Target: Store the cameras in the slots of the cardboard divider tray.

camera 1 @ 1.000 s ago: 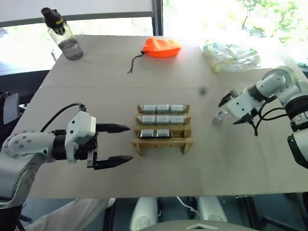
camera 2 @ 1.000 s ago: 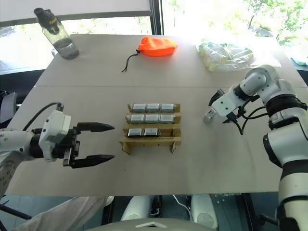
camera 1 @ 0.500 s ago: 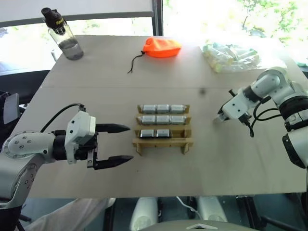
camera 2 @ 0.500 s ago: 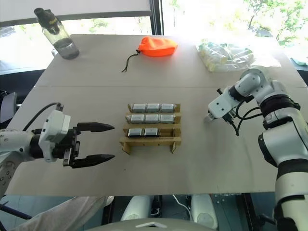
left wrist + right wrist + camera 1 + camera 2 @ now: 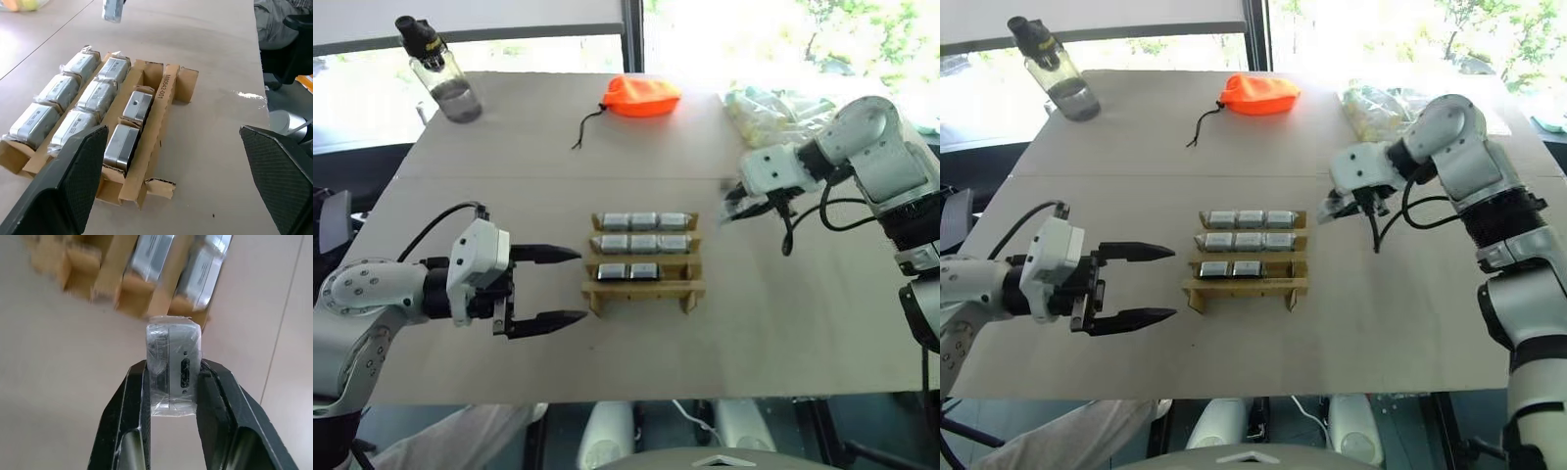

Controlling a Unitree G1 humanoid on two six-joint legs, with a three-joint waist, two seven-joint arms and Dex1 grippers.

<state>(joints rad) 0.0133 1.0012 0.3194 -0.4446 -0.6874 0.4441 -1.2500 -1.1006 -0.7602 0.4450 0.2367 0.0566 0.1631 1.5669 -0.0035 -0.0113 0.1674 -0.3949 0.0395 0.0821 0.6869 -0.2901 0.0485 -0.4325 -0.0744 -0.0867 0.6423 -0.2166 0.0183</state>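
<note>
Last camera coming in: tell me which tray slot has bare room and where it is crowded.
The cardboard divider tray has one bare gap: in the third row, right of its two cameras. The two back rows are full, three each. The right gripper holds a camera.

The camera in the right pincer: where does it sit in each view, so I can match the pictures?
Left eye view: camera right of the tray's far row.
Right eye view: same spot, beside the tray.
Left wrist view: top edge, above the tray.
Right wrist view: centre, clamped in the right pincer.
Shared landmark: the tray.
</note>
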